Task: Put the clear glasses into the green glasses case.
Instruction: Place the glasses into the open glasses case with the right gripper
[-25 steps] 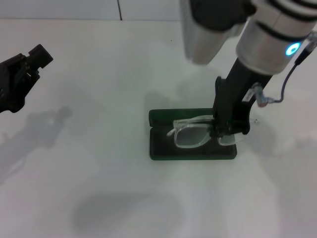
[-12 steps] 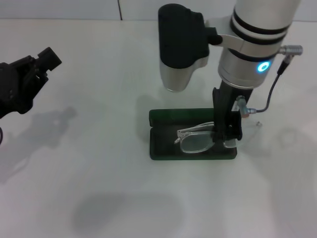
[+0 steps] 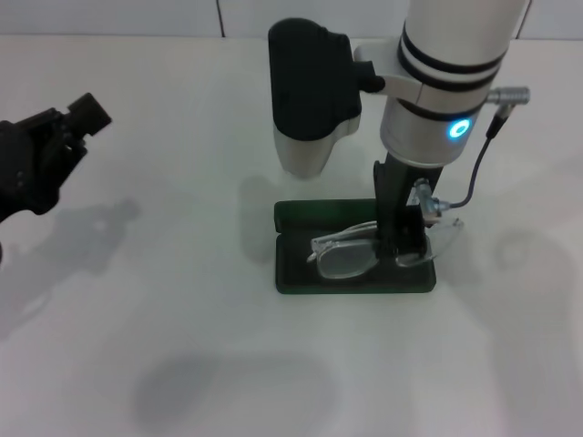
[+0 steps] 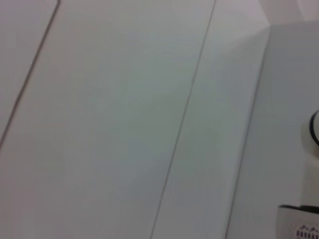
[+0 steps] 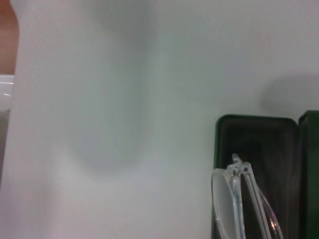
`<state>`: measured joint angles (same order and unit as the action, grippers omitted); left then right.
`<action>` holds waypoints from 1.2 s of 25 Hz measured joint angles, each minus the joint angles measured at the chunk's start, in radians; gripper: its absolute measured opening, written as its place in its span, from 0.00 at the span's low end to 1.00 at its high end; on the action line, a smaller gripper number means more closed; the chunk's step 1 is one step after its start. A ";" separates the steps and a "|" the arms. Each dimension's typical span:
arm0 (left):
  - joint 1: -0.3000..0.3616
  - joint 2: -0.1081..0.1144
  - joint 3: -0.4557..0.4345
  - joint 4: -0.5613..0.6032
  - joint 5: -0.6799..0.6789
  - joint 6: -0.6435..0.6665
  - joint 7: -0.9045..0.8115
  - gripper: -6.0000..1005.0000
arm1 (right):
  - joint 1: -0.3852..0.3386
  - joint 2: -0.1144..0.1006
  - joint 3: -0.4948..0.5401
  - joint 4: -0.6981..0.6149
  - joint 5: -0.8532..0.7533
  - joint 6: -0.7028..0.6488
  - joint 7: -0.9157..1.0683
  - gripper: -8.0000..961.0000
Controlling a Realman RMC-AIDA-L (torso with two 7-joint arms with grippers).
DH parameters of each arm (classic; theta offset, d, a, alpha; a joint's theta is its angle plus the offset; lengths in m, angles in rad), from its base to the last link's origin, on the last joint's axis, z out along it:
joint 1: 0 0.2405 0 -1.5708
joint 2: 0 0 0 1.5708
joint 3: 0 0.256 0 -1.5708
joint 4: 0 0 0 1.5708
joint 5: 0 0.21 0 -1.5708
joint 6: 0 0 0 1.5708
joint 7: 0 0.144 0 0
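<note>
Clear glasses, dark green case, white table.

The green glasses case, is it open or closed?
Open: the green glasses case lies flat, lid back, as the right gripper holds the clear glasses over it.

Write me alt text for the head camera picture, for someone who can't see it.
The right gripper holds a pair of transparent plastic glasses over the open dark green rectangular glasses case in the middle of a white table. One end of the glasses juts past the case's right edge. The left gripper hangs idle at the far left.
</note>
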<state>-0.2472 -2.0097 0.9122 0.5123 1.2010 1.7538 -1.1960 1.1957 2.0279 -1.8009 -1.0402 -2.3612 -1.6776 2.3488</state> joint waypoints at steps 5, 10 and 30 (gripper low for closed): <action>0.012 0.009 -0.004 0.009 0.009 0.000 0.001 0.08 | -0.021 0.000 -0.008 -0.003 0.009 0.019 -0.002 0.06; 0.022 0.026 -0.020 0.025 0.013 0.001 0.001 0.08 | -0.032 0.000 -0.008 -0.008 0.010 0.031 -0.003 0.06; 0.083 0.047 -0.137 0.167 0.245 -0.001 -0.038 0.08 | -0.032 0.000 0.000 -0.003 0.018 0.059 0.004 0.06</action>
<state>-0.1641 -1.9627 0.7748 0.6791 1.4459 1.7524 -1.2337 1.1642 2.0279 -1.8007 -1.0433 -2.3429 -1.6184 2.3524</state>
